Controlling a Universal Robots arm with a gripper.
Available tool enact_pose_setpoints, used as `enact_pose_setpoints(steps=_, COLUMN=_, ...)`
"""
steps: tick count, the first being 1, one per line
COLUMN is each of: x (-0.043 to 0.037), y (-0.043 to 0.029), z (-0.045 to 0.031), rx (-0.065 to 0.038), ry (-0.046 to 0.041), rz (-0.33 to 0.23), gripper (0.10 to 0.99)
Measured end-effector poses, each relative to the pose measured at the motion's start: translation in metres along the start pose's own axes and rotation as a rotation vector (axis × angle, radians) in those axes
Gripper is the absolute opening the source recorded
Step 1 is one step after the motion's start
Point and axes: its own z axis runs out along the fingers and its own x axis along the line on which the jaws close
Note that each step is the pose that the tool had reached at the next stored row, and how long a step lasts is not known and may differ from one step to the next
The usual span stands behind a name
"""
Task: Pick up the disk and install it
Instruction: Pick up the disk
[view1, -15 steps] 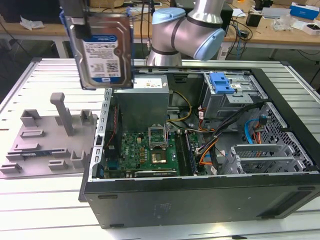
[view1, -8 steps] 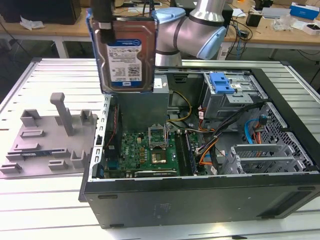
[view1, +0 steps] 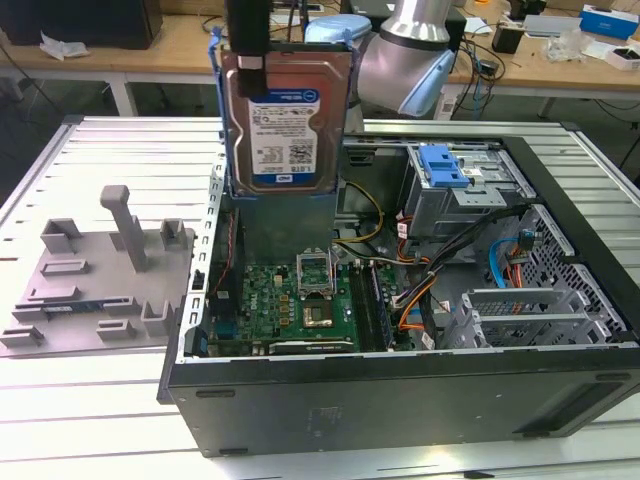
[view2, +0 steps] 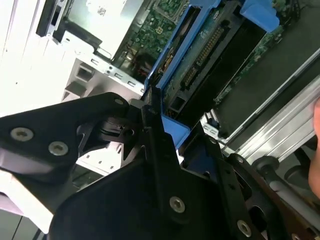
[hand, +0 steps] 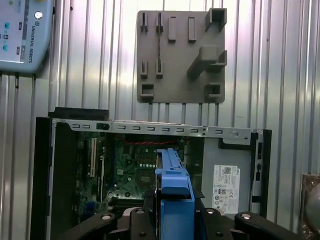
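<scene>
One disk (view1: 288, 125) is held upright above open computer case (view1: 400, 400), over motherboard (view1: 290, 300) end. Fingers (view1: 250, 45) are clamped on top edge; blue frame (hand: 174, 175) is pinched between them. Judged dense, stiff, metal-bodied, fairly heavy; flat faces likely slick, so hold is best taken on edges and frame. Judged shock-sensitive; connector end is to be spared knocks. Grey fixture plate (view1: 100, 270) is seen beside case on tabletop (view1: 100, 440).

The arm (view1: 410, 50) holds its gripper (view1: 250, 72) pointing straight down, clamped on the upright disk (view1: 288, 125).
</scene>
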Motion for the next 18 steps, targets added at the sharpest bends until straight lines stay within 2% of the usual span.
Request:
enact_pose_setpoints(steps=11, x=0.0233, y=-0.039, z=-0.0009, rx=0.0, ry=-0.0038, rz=0.0, gripper=0.369)
enact_pose_setpoints(steps=13, x=0.0293, y=-0.0441, z=-0.001, rx=0.0, ry=-0.0041, rz=0.0, gripper=0.369)
enact_pose_setpoints(steps=18, x=0.0397, y=-0.0504, z=-0.0009, rx=0.0, ry=-0.0052, rz=0.0, gripper=0.369)
